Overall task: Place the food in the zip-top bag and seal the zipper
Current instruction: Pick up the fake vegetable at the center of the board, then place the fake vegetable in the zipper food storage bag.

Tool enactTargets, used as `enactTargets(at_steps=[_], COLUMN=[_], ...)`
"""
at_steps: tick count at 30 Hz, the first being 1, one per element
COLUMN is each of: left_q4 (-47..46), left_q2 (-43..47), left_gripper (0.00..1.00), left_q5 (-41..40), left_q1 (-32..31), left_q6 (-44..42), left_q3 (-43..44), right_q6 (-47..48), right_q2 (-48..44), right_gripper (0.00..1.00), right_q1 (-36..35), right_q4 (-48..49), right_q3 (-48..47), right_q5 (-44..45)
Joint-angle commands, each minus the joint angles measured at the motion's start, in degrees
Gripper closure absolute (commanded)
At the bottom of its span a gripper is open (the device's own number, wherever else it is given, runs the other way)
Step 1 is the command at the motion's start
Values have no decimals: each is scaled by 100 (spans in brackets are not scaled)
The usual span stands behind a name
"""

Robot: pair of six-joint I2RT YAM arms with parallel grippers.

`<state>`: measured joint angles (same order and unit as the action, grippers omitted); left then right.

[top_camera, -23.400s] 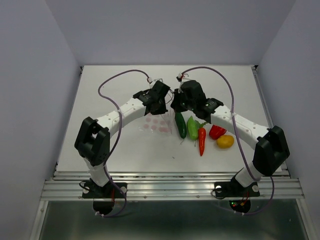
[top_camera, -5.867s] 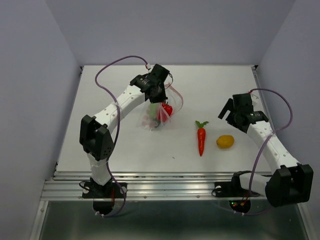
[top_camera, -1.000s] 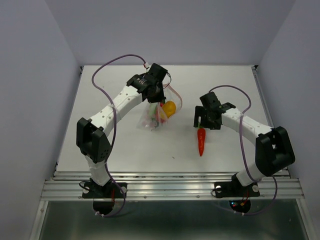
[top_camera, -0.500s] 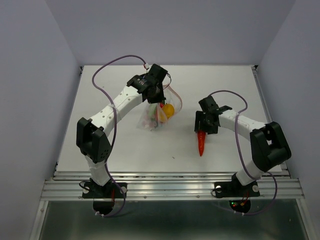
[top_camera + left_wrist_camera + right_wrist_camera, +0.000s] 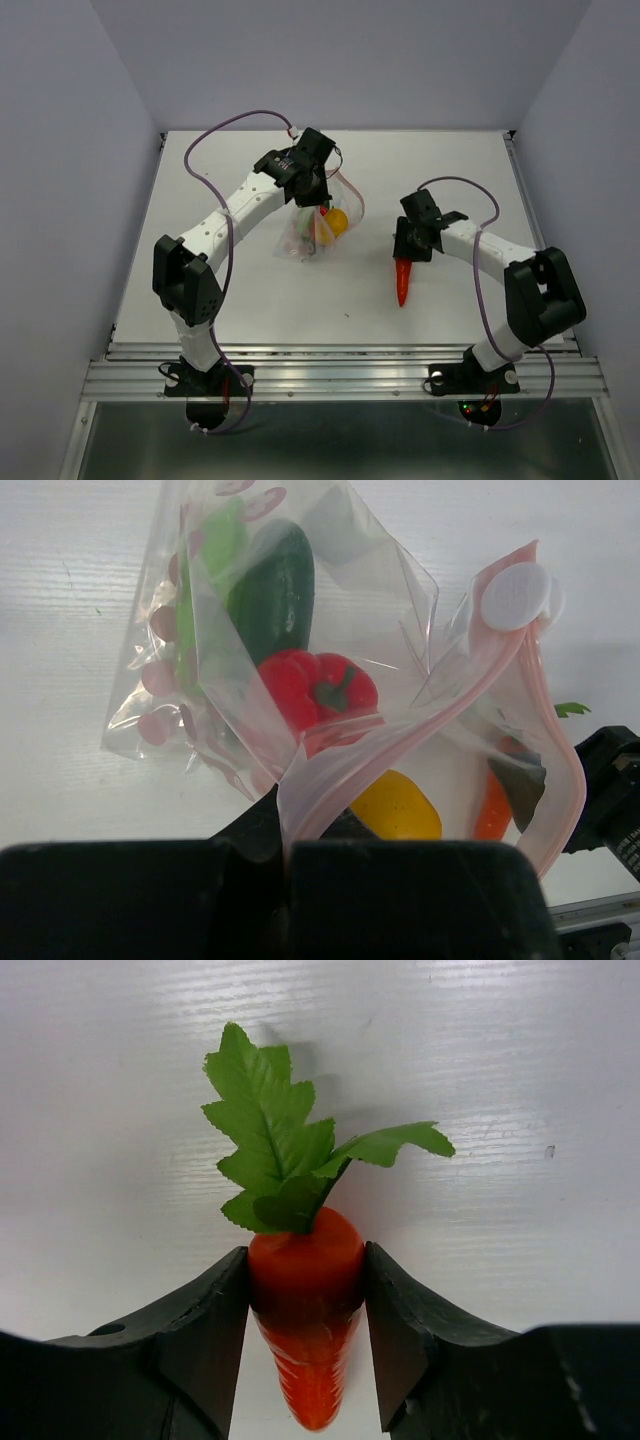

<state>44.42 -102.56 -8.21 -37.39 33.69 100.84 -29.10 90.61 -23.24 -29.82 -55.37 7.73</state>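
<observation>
My left gripper (image 5: 283,855) is shut on the pink zipper (image 5: 400,745) and holds the zip-top bag (image 5: 300,235) up off the table, mouth gaping. Inside lie the dark green cucumber (image 5: 275,590), the light green pepper (image 5: 215,545), the red bell pepper (image 5: 320,685) and the yellow-orange round one (image 5: 395,810). The carrot (image 5: 305,1300) is held in my right gripper, just coming off the table to the right of the bag, green top (image 5: 290,1150) pointing away from the wrist. My right gripper (image 5: 305,1290) straddles its thick end, and both fingers (image 5: 200,1330) touch its sides.
The white table (image 5: 230,290) ends in a metal rail (image 5: 340,375) at the near edge. Grey walls stand on three sides. The right arm's purple cable (image 5: 470,195) loops above its wrist.
The right gripper has come down over the carrot's thick end and its jaws have closed in on it. The left arm and the bag have moved up.
</observation>
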Motion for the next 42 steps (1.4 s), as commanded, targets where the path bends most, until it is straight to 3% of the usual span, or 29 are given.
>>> enactTargets(at_steps=[1,6,10,12,17,23,35,42], left_q4=[-83,-118,-118,-110,-118,-74,5,5], left_q2=[272,255,193,175,175,114,149,193], left_gripper=[100,100,100,100,100,100,100,100], left_q5=[12,82,161,170,214,188,214,258], left_q1=[-14,-23,-14,-14,-23,-14,-23,-14], left_q6=[-47,-38,-12,6,58,67,94,111], left_q3=[94,94,138,147,191,243,323,314], right_q6=[255,493,660,669,687,905,1828,1847], right_q2=[-640,-2025,-2967,-3145,-2979,-2479,-1582,-1213], right_gripper=[62,63,64,64,64,63,60,59], right_q1=[31,31,31,31,31,-232,-1146,-1200], right_q4=[581,1828,4257,4834,6476,7734,8897,9574], right_q3=[-184,17,727,817,879,695,563,774], right_q5=[194,475,-128,-280,-1149,-1378,-1116,-913])
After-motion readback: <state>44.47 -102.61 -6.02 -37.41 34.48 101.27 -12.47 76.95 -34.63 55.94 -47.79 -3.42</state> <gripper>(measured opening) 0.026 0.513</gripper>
